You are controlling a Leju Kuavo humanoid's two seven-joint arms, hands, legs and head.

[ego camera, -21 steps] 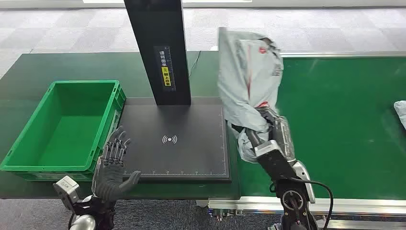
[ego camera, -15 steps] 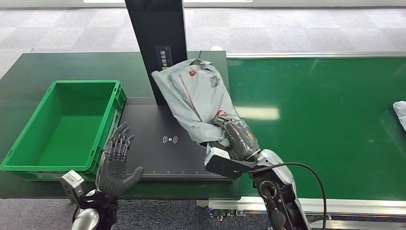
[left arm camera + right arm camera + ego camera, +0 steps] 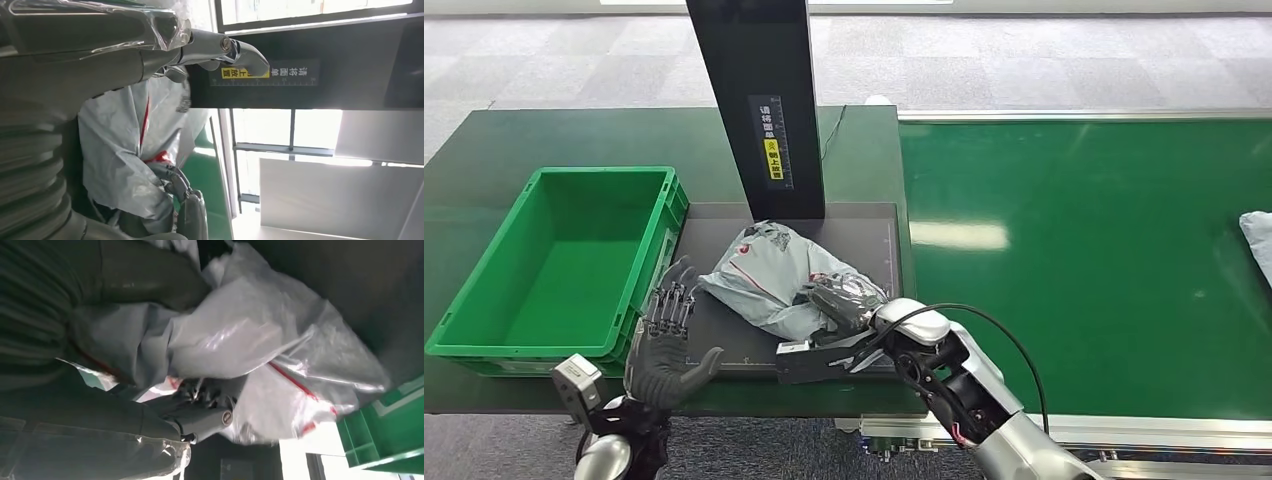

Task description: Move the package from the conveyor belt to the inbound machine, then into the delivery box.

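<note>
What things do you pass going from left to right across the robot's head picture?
Green delivery box → left hand → grey package on the inbound machine → right hand → green conveyor belt → another package.

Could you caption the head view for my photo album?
Right hand releases grey package on black scanner plate; green box waits alongside.

I saw even overhead light, one glare patch on the conveyor belt [image 3: 964, 236]. Left wrist view had blown-out windows [image 3: 320, 130]. Right wrist view was dim, the package [image 3: 260, 340] soft-focused.
</note>
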